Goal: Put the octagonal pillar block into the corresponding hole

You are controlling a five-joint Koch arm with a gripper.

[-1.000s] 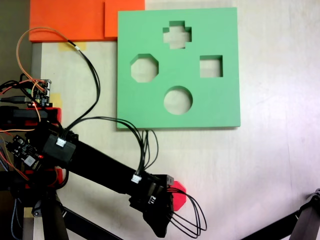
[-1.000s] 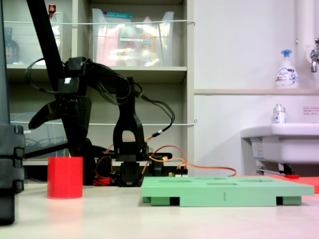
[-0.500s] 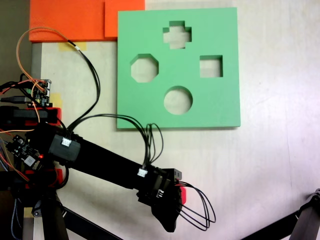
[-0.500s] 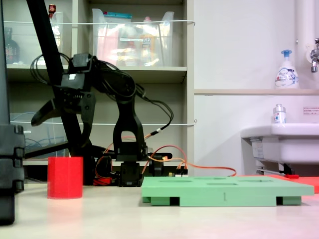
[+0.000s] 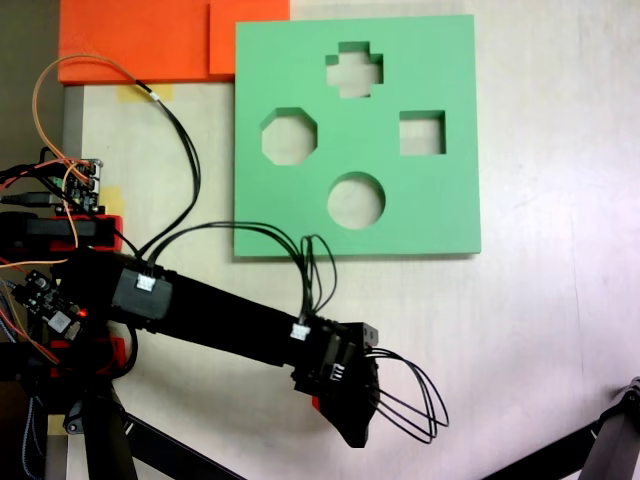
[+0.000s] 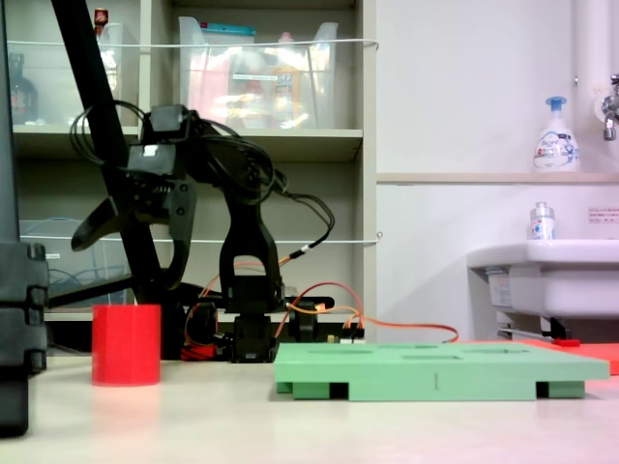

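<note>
Side-on fixed view, left to right:

- Octagonal pillar block point(image 6: 126, 344): standing upright on the worktop point(image 6: 290, 425), at the left, well apart from the green board. Unmoved across the three moments.
- Hand point(image 6: 145, 275): hanging above and just behind the block, not touching it. One dark finger point(image 6: 97, 215) is sticking out to the left, the other is curving down beside the block's right edge; the jaws are spread, nothing between them. Against a second ago the arm's head is sitting further right and a little higher.
- Green board point(image 6: 440, 369): lying flat on the worktop, right of centre, unchanged.

Top-down fixed view, left to right:

- Arm point(image 5: 220, 320): reaching from the left edge toward the lower middle. Over the last second its tip has been swinging rightward.
- Block: a second ago a good red patch was showing right of the hand; now only a sliver point(image 5: 317, 403) is peeking out under the hand's left side.
- Corresponding hole point(image 5: 289, 137): the eight-sided cut-out at the board's left, open, well apart from the block.
</note>
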